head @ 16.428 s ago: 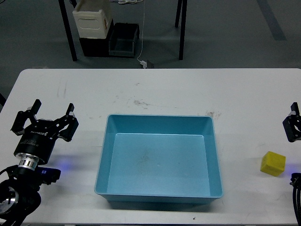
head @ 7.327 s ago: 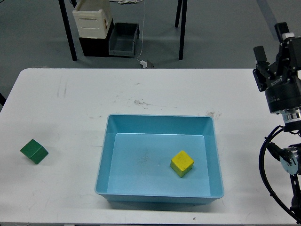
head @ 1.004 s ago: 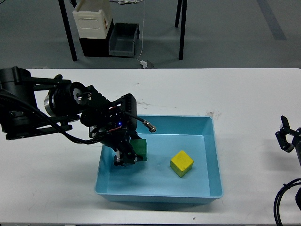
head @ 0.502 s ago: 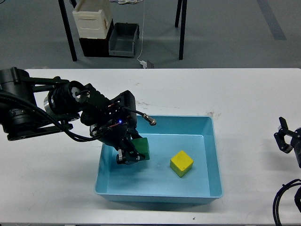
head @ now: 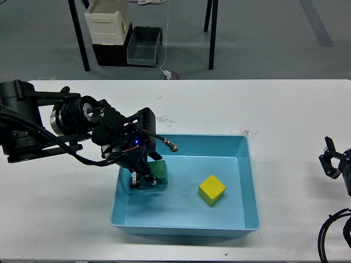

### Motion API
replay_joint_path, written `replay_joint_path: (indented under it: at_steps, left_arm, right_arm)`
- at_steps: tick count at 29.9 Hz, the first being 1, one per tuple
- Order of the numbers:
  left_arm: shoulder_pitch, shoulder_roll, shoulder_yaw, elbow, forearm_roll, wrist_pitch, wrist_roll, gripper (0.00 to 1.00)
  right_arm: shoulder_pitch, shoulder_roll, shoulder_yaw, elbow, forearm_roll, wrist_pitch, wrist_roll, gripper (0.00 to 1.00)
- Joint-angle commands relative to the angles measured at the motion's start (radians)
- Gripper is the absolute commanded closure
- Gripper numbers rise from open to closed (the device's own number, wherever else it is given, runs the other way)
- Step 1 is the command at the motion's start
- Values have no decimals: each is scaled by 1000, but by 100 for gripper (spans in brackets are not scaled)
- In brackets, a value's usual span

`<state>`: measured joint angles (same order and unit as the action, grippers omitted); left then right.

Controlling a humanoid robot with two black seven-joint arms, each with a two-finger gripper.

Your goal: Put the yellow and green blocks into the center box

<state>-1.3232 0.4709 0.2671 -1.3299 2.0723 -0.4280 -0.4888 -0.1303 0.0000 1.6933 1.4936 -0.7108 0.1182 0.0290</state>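
Head view: left gripper (head: 147, 179) fingers clamping green block (head: 159, 172) inside blue box (head: 248, 164), beside yellow block (head: 211, 190); right gripper (head: 330, 164) fingers' state unclear.

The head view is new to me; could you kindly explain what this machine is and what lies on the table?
This picture is taken from the robot's own head, looking down at a white table. The black arm entering from the left ends in the left gripper, a two-finger clamp, shut on a green block inside the light-blue box. A yellow block already rests on the box floor. At the right edge, the right gripper sits idle, too small to tell its state.
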Motion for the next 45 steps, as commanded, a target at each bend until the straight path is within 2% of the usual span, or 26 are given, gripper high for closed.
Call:
replay_joint_path:
  at_steps: [1,2,5,6,11,14,17,20,24,28,32,37,39,43,45]
  left_arm:
    - [2,0,-2,1,-57,0,0,21]
    - [2,2,-2,1,-70,0,0,20]
    - [4,11,-37,1,-148,-6,0,4]
    - [5,15,-55,1,-190,-6,0,2]
    - [51,55,-182,-8,-489,-6,0,0]
    - [111,89,-279,-11,-648,-2,0,0]
    - [188,95,-386,1,-756,-3,0,0]
    - [304,112,-536,3,-926,3,0,0]
    - [493,107,-786,1,-1234,8,0,0]
    - [654,106,-959,1,-1490,5,0,0]
    - [765,115,-994,-6,-1743,14,0,0]
    - [869,130,-996,-20,-2144,147,0,0]
    - [884,126,-994,-22,-2242,172,0,0]
    - [946,109,-1002,-55,-2374,180,0,0]
    - [993,89,-1022,-74,-2419,180,0,0]
  right_arm:
    - [0,0,0,4,-1,1,0,0]
    - [0,0,-3,4,1,3,0,0]
    - [8,0,-12,11,1,6,0,0]
    - [14,0,-15,13,1,6,0,0]
    - [44,0,-23,11,1,26,-3,0]
    - [84,0,-23,5,2,106,-3,0]
    - [103,0,-26,7,34,150,-9,0]
    - [156,0,-27,2,225,167,-15,0]
    - [228,0,-41,1,433,140,-15,0]
    - [244,0,-43,4,476,118,-11,0]
    - [235,0,-46,14,478,123,-11,0]
    - [212,0,-43,31,478,115,-9,0]
    - [192,0,-43,48,490,106,-12,0]
    - [166,0,-41,56,677,43,-21,0]
    - [150,0,-30,57,755,34,-52,0]
